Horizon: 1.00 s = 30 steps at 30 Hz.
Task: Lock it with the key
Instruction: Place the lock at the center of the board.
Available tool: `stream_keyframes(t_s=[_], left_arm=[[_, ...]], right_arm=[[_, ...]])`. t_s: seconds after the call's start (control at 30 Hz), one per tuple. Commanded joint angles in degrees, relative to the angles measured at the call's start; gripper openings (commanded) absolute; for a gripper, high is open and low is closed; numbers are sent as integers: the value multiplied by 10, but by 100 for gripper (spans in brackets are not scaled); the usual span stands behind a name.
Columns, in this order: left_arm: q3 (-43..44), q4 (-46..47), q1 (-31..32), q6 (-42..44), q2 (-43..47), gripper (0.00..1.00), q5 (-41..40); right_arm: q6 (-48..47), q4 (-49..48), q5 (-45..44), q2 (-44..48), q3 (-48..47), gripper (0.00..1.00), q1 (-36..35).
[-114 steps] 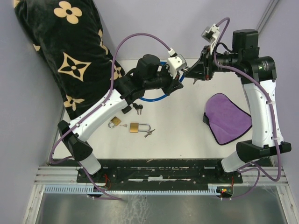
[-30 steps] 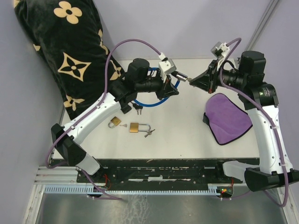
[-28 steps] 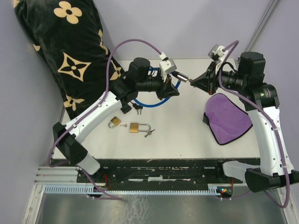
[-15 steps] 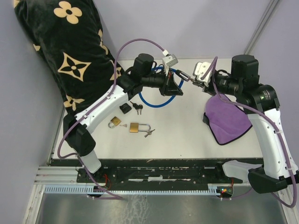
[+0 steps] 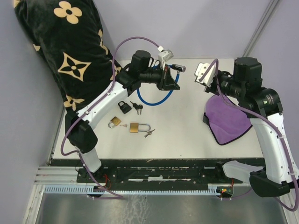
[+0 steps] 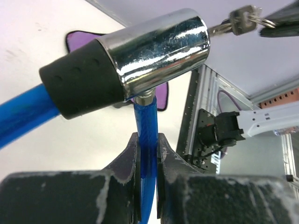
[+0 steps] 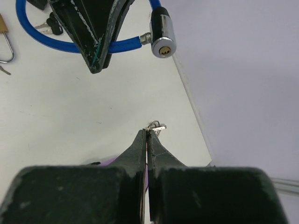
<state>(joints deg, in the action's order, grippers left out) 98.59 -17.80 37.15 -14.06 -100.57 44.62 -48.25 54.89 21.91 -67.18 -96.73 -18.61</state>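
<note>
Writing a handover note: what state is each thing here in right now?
left gripper: shut on cable lock.
right gripper: shut on key.
key: held clear of the keyhole.
cable lock: loop closed into cylinder, keyhole empty.
black padlock: lying flat.
small brass padlock: lying flat.
large brass padlock: lying flat, shackle unclear.
purple cloth: lying loosely folded.

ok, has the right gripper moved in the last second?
Yes. The right gripper, holding the key, backed rightward off the cable lock toward the purple cloth.
</note>
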Motion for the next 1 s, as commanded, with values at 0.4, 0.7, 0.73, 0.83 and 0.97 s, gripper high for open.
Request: stream_keyframes(t_s=[0.4, 0.7, 0.73, 0.83, 0.97], left_arm=[[-81, 3, -8, 103, 62, 3, -118], [-137, 3, -9, 72, 3, 3, -115], [-124, 1, -9, 63, -29, 3, -119], [-99, 17, -9, 27, -92, 3, -133], [-56, 23, -8, -14, -180, 3, -160]], right_arm=[[302, -126, 100, 3, 159, 2, 97], [467, -256, 187, -166, 292, 2, 131], [472, -261, 187, -185, 288, 2, 130], [491, -279, 190, -229, 282, 2, 125], [523, -304, 193, -301, 278, 2, 117]])
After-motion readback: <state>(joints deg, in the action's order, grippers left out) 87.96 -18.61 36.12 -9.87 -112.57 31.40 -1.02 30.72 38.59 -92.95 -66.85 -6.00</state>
